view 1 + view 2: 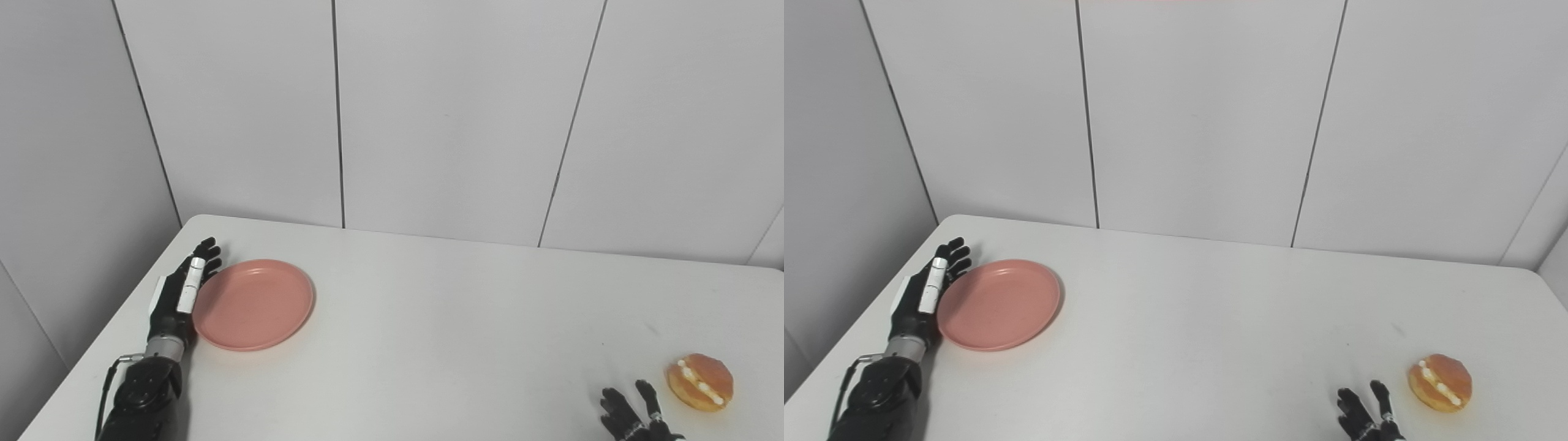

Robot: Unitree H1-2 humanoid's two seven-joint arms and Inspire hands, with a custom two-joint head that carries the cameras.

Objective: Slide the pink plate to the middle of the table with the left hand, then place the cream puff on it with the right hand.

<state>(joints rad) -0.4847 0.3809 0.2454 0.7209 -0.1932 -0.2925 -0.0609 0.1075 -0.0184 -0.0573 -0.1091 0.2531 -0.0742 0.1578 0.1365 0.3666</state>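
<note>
The pink plate [253, 304] lies flat on the white surface [441, 331], far over on the left side and a bit toward the back. The plate has nothing in it. The left robot hand [181, 291] stands right at the plate's left edge, up on its side, with its fingers [207, 252] stretched out straight and pointing toward the back wall. It looks like it is touching the rim, but it holds nothing, and its fingers are not curled around anything. The dark arm behind it comes up from the bottom left corner. Well apart from the plate, over on the right side and close to the front, sits the cream puff [701, 381]. It is round and golden brown, with white cream showing in a slit along its side. It lies right on the surface, not on any plate. Just to the left of the cream puff, near the bottom edge, the right robot hand [634, 411] pokes up. Only its dark fingers show, and they are spread apart and point up. It holds nothing and it does not touch the cream puff. Grey wall panels [453, 116] stand behind the surface.
</note>
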